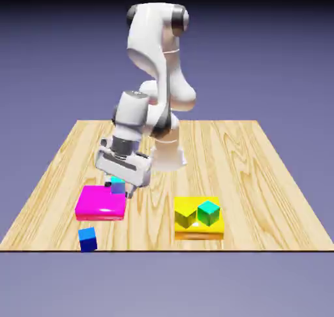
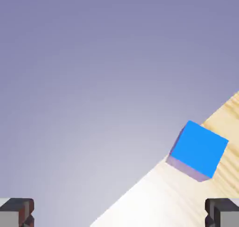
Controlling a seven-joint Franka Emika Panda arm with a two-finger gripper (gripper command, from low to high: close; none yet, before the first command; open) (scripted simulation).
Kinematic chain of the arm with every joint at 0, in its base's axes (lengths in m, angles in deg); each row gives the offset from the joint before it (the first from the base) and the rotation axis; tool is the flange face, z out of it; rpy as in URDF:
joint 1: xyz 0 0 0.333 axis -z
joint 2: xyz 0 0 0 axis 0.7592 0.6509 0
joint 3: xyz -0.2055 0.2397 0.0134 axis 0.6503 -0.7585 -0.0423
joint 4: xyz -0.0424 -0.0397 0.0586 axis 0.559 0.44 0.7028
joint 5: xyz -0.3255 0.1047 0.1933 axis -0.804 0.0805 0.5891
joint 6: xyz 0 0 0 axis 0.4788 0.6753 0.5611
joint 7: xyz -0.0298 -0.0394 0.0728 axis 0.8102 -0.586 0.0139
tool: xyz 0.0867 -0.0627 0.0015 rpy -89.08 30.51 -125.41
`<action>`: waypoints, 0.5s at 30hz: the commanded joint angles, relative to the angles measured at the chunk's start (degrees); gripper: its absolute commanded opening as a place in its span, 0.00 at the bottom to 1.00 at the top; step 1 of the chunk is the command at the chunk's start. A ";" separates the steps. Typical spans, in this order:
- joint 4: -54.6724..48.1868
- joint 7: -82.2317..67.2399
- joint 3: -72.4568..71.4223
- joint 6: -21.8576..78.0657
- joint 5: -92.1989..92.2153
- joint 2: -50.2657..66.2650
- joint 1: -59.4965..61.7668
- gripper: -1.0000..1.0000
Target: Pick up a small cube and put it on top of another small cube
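the pincer hangs low over the back edge of a flat magenta block on the exterior view's left side of the wooden tabletop. its jaws stand wide apart and hold nothing: in the hand view the two grey fingertips sit at the far bottom corners with open space between them.

the small dark blue cube rests on the tabletop near the front edge, just in front of the magenta block's front left corner and apart from it. in the hand view the same cube shows toward the right, tilted in the frame, sitting near the edge of the wood with the plain backdrop behind it.

a small cyan cube sits at the back of the magenta block, right beneath the pincer, with a bluish-violet front face; whether the fingers touch it is not clear.

toward the exterior view's right, well apart from the pincer, a flat yellow block carries an olive-yellow cube and a green cube side by side.
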 commanded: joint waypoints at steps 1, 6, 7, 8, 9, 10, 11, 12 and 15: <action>-1.19 2.50 -0.66 0.69 -1.21 1.90 1.50 0.50; -7.15 14.95 -3.95 4.16 -7.24 11.40 8.99 0.50; -8.34 17.45 -4.61 4.85 -8.45 13.30 10.49 0.50; -9.53 19.94 -5.26 5.54 -9.66 15.19 11.99 0.50; -10.72 22.43 -5.92 6.23 -10.87 17.09 13.49 0.50; -11.07 23.17 -6.12 6.44 -11.22 17.66 13.93 0.50; -11.07 23.17 -6.12 6.44 -11.22 17.66 13.93 0.50; -12.05 24.28 -4.87 5.36 -12.69 19.73 13.10 0.50; -15.00 27.63 -1.14 2.11 -17.09 25.95 10.59 0.50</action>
